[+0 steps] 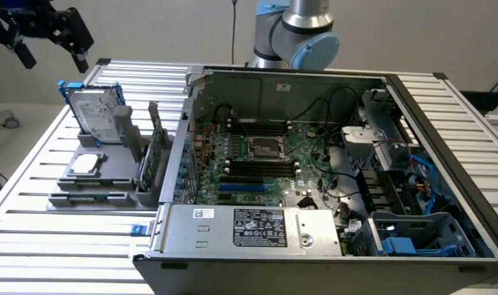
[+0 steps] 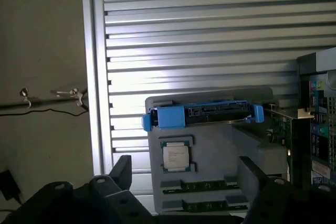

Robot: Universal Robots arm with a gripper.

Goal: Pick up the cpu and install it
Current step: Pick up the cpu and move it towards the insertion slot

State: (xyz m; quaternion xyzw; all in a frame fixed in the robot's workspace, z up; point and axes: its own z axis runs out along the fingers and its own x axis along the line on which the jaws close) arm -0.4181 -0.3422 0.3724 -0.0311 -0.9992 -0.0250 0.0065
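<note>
cpu (image 1: 85, 162) flat in holder (image 1: 77, 182) near table (image 1: 35, 246) edge, exterior view's left | gripper (image 1: 50, 56) spread, empty, high over holder | cpu judged light, stiff, fragile (delicate contacts likely): pinch 2 opposite edges

cpu (image 2: 175, 156): flat in a recess of the grey holder (image 2: 210, 140)
hard drive (image 2: 202, 115): blue-bracketed, just beside cpu
gripper (image 2: 184, 162): jaws spread apart
bench (image 2: 199, 35): ribbed metal

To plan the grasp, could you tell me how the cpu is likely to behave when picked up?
The cpu looks like a thin, flat square with a metal top, so it is probably stiff and light. It lies flat in a recess of the grey holder, so it should not roll or tip. Its smooth top and thin edges may prove slippery.
</note>
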